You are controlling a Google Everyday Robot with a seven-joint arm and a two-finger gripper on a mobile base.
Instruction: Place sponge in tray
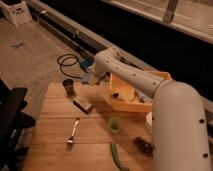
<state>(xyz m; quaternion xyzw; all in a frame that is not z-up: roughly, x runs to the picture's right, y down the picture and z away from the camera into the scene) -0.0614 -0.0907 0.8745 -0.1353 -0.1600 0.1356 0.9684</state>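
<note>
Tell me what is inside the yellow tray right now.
Inside the yellow tray, a small dark item and a pale one lie near its front wall. The arm covers much of the floor. The gripper is at the table's far edge, left of the tray.

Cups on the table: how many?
2. A small dark cup at the far left of the table, and a green cup mid-table near the fork. The arm may hide others; the hand is beyond the table's far edge.

A bright yellow is seen on the tray (150, 79), and blue on the sponge (86, 64) beside the gripper (91, 75) at the table's far edge. The arm (150, 95) is coloured white. Pale striped wood is shown by the table (55, 135). The cup (114, 124) is green.
</note>
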